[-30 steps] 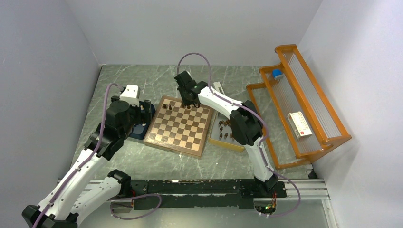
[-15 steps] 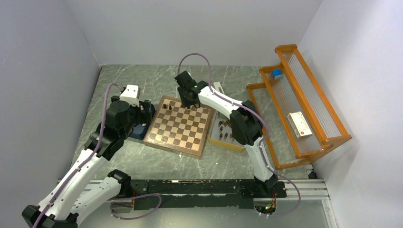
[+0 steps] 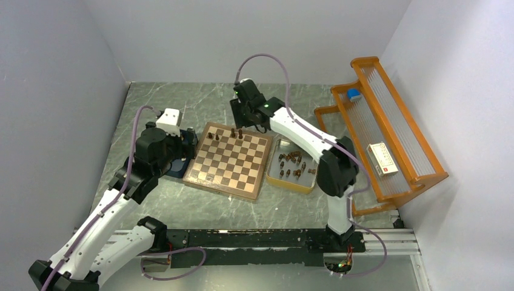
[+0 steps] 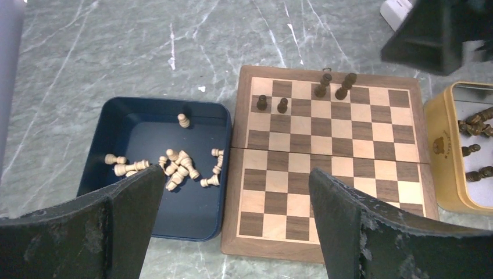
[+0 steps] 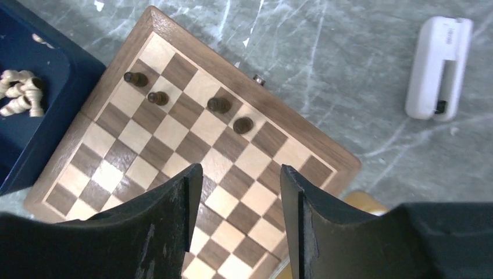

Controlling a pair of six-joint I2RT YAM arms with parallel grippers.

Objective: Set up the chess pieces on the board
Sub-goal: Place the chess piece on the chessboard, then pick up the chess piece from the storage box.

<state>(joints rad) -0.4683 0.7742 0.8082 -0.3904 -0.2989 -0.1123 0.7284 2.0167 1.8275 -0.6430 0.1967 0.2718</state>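
Note:
The board (image 3: 229, 162) lies mid-table, and several dark chess pieces stand near its far edge. Two small ones (image 4: 262, 103) are at the left and two taller ones (image 4: 322, 86) are further right. The right wrist view looks down on them, the latest piece (image 5: 242, 124) beside another (image 5: 218, 104). My right gripper (image 5: 239, 168) hangs open and empty above the board's far edge (image 3: 243, 120), clear of the pieces. More dark pieces (image 3: 291, 159) lie in the yellow tray (image 3: 290, 183). My left gripper (image 4: 235, 171) is wide open and empty, over the dark blue tray.
A dark blue tray (image 4: 163, 116) left of the board holds several light pieces (image 4: 177, 165). A white device (image 5: 439, 67) lies on the marble behind the board. An orange rack (image 3: 376, 133) stands at the right with a white box and a blue object on it.
My right gripper has opened, left a dark piece standing on the far row, and lifted back away from the board. The right elbow swung right. The left arm has not moved.

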